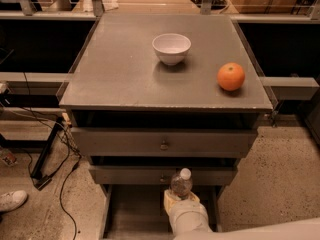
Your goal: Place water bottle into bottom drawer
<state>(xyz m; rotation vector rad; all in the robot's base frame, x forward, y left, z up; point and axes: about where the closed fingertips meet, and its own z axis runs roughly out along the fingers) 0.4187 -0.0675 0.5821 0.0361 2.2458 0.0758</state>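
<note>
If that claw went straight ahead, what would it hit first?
Probably the middle drawer's front, just behind the water bottle the gripper holds above the bottom drawer; depth is unclear.

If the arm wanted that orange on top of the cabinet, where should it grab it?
Across its widest middle, coming straight down from above. The orange is round and sits alone near the right front corner of the cabinet top, so fingers fit on either side. For now the gripper is low at the bottom drawer, shut on the water bottle.
</note>
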